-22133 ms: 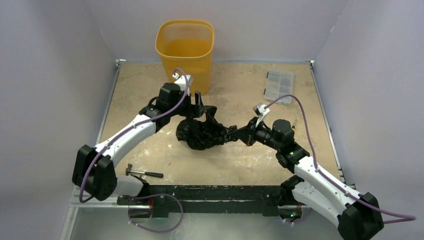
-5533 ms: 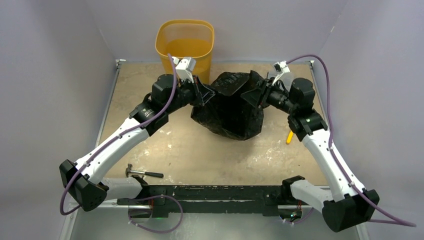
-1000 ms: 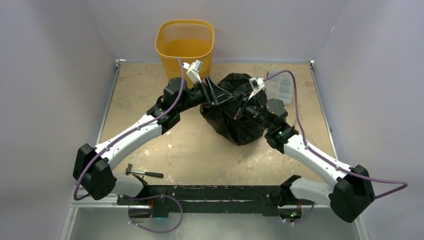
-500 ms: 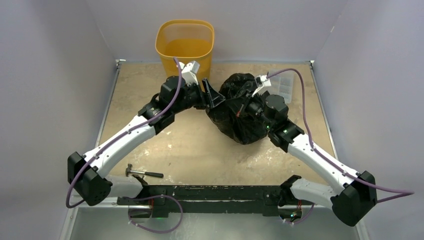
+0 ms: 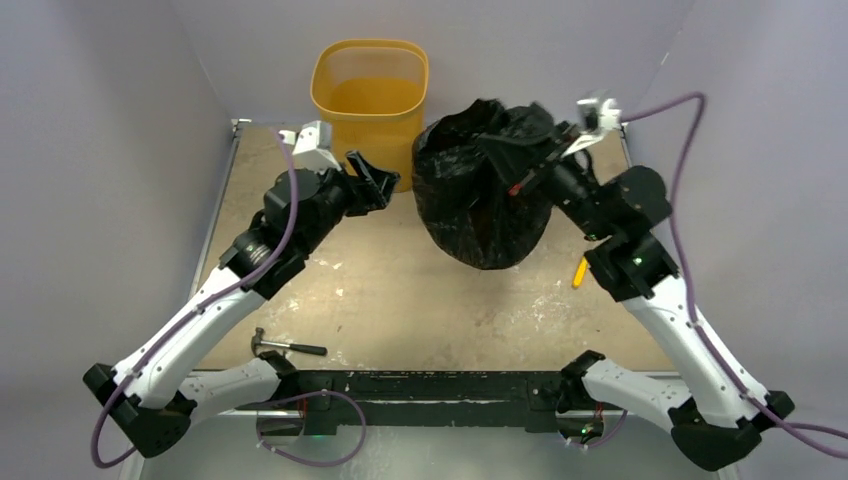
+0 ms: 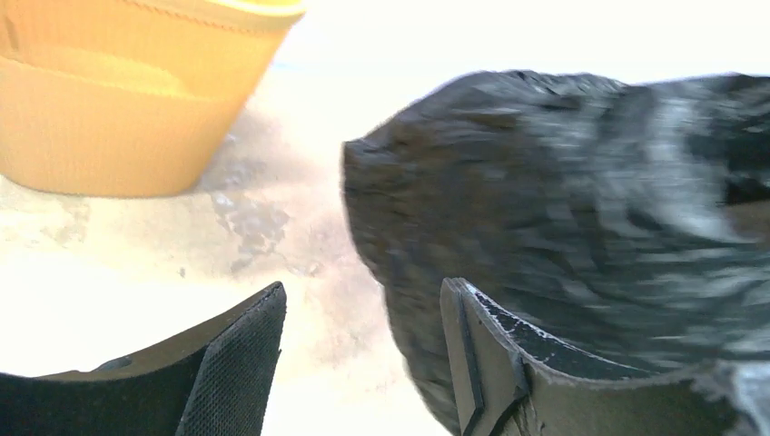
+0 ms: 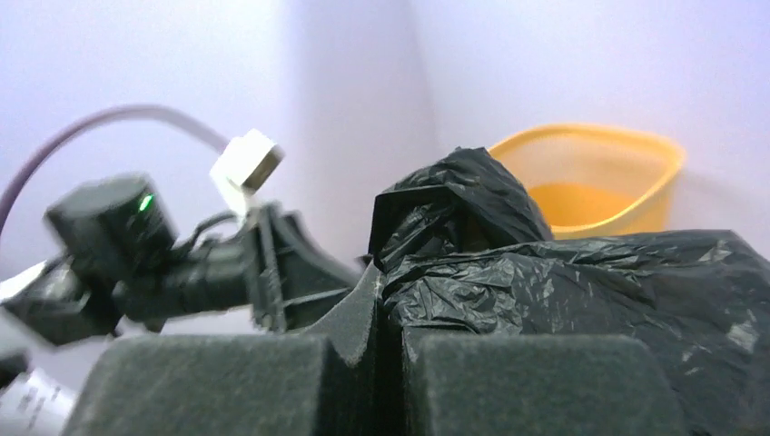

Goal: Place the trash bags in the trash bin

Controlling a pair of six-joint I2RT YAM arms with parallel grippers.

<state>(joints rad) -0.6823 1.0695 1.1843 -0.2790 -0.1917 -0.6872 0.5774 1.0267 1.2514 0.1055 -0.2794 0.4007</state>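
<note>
Pale purple walls point(image 5: 100, 150) are seen on three sides, and a sandy brown table point(image 5: 400, 290) is spread out between them. The trash bin point(image 5: 372, 135) is stood at the far edge of the table, a bit left of the middle. Its mouth is open to the top, so things can be dropped in from above.

The trash bag point(image 5: 480, 195) is hung just to the right of the bin and is not inside it yet. It seems to be lifted off the table, with its top about as high as the bin's rim. This is most likely so it can be carried over the rim and not bumped into the wall.

The bag is held at its top by the right gripper point(image 7: 392, 350), which is squeezed tight on a fold of the black film. The rest is left to sag below that pinch.

The left gripper point(image 6: 359, 363) is raised well off the table, near the bin's front wall and left of the bag. Its jaws are parted about halfway and nothing is held between them. The bag is not touched by either finger, because a gap is seen from above.

A small hammer point(image 5: 288, 346) is laid at the near left and a little yellow thing point(image 5: 579, 272) at the right, both well away from the bin
</note>
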